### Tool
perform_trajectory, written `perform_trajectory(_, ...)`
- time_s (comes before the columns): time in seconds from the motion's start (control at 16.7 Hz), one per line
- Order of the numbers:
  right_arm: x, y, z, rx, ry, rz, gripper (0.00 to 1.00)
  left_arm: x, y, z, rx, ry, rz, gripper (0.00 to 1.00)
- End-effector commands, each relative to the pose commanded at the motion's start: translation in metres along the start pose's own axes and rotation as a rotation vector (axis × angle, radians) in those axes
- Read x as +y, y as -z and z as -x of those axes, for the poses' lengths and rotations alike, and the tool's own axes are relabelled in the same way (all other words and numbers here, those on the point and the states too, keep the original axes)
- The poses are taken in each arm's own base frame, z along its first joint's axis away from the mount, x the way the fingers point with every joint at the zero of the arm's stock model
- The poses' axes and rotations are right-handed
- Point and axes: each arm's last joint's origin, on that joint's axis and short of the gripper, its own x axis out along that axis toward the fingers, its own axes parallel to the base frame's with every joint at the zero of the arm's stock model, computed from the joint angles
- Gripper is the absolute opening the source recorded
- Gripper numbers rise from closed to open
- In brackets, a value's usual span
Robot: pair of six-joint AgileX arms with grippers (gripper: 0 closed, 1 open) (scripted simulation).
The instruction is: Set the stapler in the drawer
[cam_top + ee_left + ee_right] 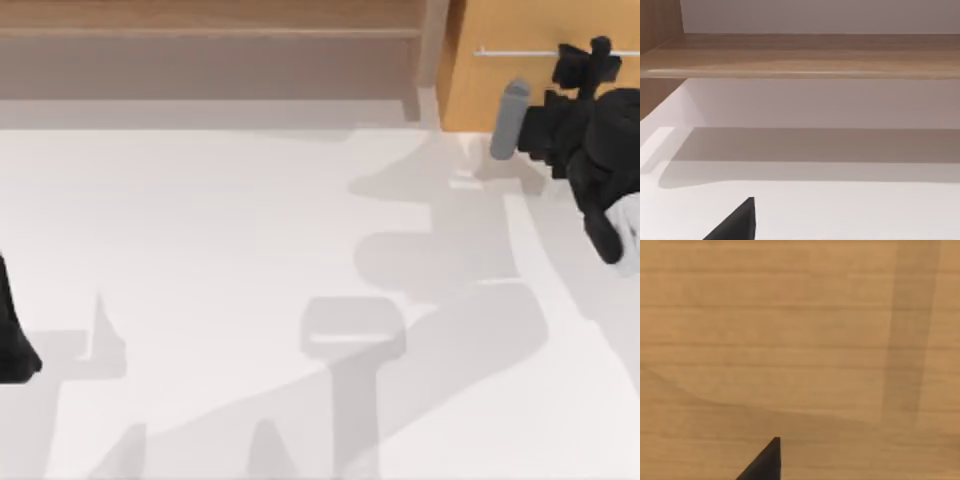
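Standing at the back right of the counter (pixel 250 250), the drawer (pixel 500 90) showed its orange-tan wooden front, with the thin silver handle (pixel 515 52) running across it near the top edge of the top view. Its front face was all that could be seen, so whether anything lay inside could not be told. A long brown wooden shelf (pixel 210 45) ran along the back to the left of the drawer.

A grey, rounded object (pixel 510 118), possibly the stapler, lay against the lower part of the drawer front, just left of the right arm's black body. The right gripper (pixel 588 62) reached up beside the handle's right end, past the grey object rather than around it; whether its fingers were spread or pressed together could not be told. From the right wrist view, the wooden front (pixel 800 340) sat close ahead, with one dark finger tip (pixel 767 462) poking in.

The left arm (pixel 15 340) sat parked at the counter's left edge, facing the shelf (pixel 800 55).
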Motion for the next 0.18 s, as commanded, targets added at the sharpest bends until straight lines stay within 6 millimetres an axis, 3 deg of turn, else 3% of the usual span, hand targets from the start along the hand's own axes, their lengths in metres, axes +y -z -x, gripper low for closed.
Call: perform_trajectory(0.18,0.0,0.0,0.0,0.0,0.0,0.0,1.0,0.0,0.0,0.0,0.0,0.0,0.0,1.0)
